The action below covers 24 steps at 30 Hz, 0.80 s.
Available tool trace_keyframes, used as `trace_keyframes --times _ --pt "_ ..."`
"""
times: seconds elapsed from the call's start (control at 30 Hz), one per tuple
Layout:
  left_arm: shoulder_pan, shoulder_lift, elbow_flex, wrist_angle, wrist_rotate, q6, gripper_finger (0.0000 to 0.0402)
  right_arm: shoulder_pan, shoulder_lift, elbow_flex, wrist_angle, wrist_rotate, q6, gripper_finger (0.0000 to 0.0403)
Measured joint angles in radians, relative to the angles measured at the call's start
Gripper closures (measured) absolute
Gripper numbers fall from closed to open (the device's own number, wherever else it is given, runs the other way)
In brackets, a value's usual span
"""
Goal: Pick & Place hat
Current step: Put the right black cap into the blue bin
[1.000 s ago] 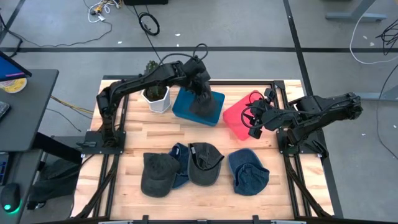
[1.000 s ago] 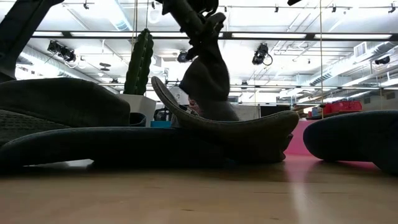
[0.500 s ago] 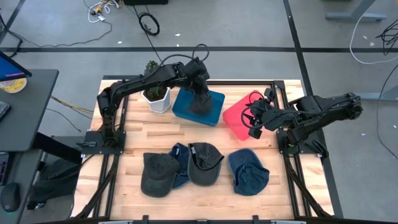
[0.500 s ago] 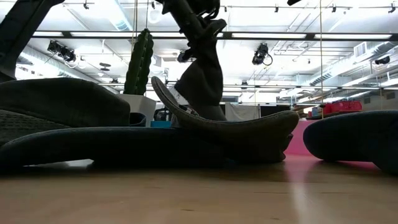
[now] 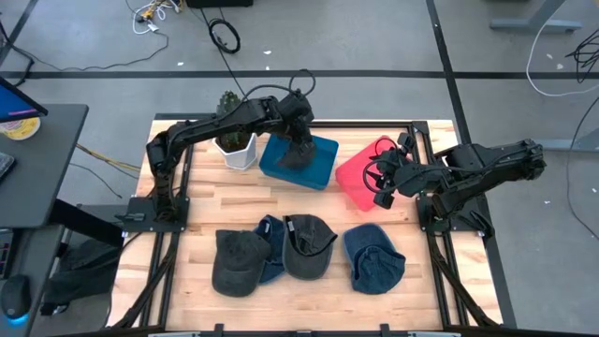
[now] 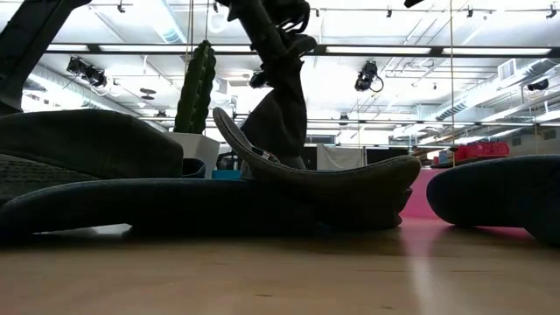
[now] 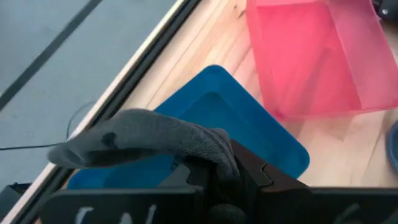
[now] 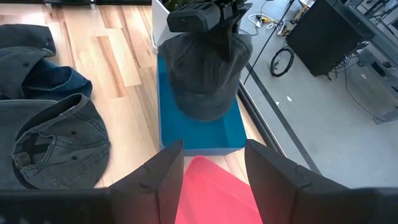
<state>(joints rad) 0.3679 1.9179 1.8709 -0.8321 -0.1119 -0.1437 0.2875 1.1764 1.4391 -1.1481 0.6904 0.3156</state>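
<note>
Overhead, the left pincer [image 5: 298, 140] sits upper centre, clamped on a grey cap [image 5: 298, 154] that hangs straight below it over the blue bin [image 5: 316, 172]; the drop is directly downward. The right pincer [image 5: 382, 184], fingers apart and empty, waits at the red bin [image 5: 356, 178], centre right. Two bins; four more caps lie along the lower bench [image 5: 440, 290]: two grey, two blue. One potted cactus [image 5: 229, 105] stands upper left.

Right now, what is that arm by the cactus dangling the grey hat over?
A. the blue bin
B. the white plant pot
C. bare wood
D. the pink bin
A: the left gripper has its jaws shut on the grey hat, which hangs over the blue bin, beside the pink bin.
</note>
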Motion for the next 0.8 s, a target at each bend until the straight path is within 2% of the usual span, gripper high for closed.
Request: trace_keyframes --times 0.4,0.63,0.8 --pt "-0.008 0.08 0.0 -0.01 -0.002 0.001 0.0365 0.0 0.0 0.0 0.003 0.0 -0.001 0.023" --pt "-0.013 0.1 0.0 -0.036 -0.151 -0.022 0.0365 0.0 0.0 0.0 0.003 0.0 -0.002 0.023" --pt "0.001 0.1 0.0 -0.072 -0.204 -0.029 0.0365 0.0 0.0 0.0 0.003 0.0 -0.002 0.023"
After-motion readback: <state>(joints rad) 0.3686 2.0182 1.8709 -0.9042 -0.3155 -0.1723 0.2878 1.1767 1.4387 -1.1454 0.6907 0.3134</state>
